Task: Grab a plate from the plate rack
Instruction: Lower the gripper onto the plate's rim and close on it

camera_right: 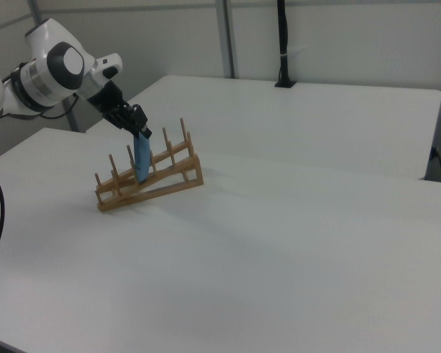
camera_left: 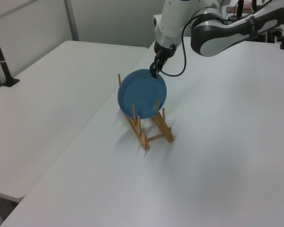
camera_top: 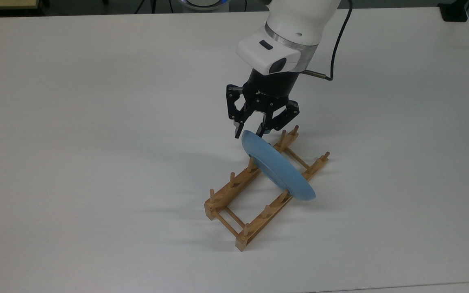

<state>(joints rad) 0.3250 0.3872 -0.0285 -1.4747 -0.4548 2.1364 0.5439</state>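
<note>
The light-blue plate (camera_top: 277, 169) stands on edge across the wooden plate rack (camera_top: 234, 185), leaning between its pegs. My gripper (camera_top: 249, 133) reaches down onto the plate's highest rim, and its black fingers, drawn partway together, are still closing around that rim. In the left view the gripper (camera_left: 154, 73) meets the top right edge of the plate (camera_left: 141, 94), with the rack (camera_left: 143, 137) below. The right view gives the plate (camera_right: 141, 158) edge-on in the rack (camera_right: 158, 184), under the gripper (camera_right: 141, 132).
The rack stands on a white table (camera_top: 96, 122). A black cable (camera_top: 334, 40) hangs from the wrist. A black block (camera_top: 454, 12) sits at the top view's far right corner. A second white table (camera_left: 47, 94) with a black post (camera_left: 0, 56) adjoins.
</note>
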